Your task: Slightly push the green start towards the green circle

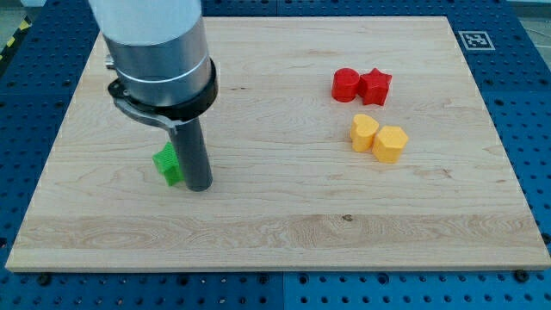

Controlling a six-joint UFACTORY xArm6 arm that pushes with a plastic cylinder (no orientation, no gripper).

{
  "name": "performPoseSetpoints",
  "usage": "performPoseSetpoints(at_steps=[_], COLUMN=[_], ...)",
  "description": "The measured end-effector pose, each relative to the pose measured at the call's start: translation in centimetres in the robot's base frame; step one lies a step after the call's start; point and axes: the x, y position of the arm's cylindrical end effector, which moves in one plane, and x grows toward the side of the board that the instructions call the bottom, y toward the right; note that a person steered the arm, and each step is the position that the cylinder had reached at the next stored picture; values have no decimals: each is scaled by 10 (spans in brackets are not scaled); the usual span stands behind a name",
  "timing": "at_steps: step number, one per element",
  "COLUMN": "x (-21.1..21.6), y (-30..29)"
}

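A green star block (167, 164) lies on the wooden board (275, 232) at the view's left, partly hidden behind my rod. My tip (199, 186) rests on the board just right of the green star, touching or nearly touching it. No green circle shows in the view; the arm's grey body covers the board's upper left.
A red cylinder (346, 84) and a red star (376, 86) sit together at the upper right. Below them a yellow heart (363, 133) and a yellow hexagon (390, 143) touch each other. A marker tag (474, 39) lies off the board's top right corner.
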Motion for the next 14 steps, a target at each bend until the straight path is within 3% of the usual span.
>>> performPoseSetpoints(at_steps=[4,6,12,14], x=[-7,10,-15,-45], y=[-16,-20,-60,-60])
